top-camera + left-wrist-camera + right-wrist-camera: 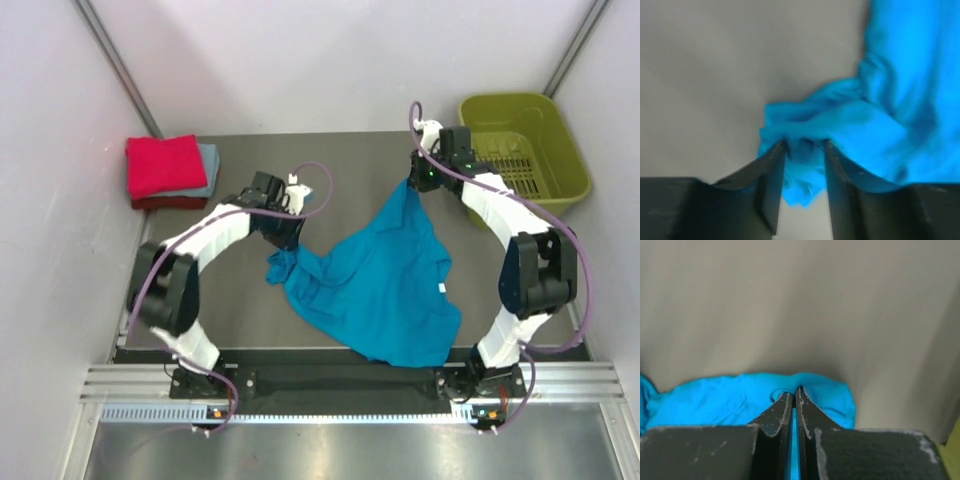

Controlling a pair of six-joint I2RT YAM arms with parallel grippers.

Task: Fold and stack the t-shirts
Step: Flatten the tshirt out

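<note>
Overhead, teal t-shirt point(385, 285) lies crumpled mid-worktop point(240, 305), reaching the near edge; right gripper point(413, 183) holds its far corner, left gripper point(283, 238) sits at its left end. Left wrist: jaws apart, bunched teal cloth loose between them. Right wrist: jaws pressed together on a thin teal fold.

Seen from above and behind the arms, the top camera looks down on the whole tabletop point(240, 305). The left wrist camera peers out between its jaws, close over the bunched left edge of the teal shirt point(905, 75). The right wrist camera, just as close, faces the teal shirt's far corner and bare tabletop. All three views share the teal shirt.
</note>
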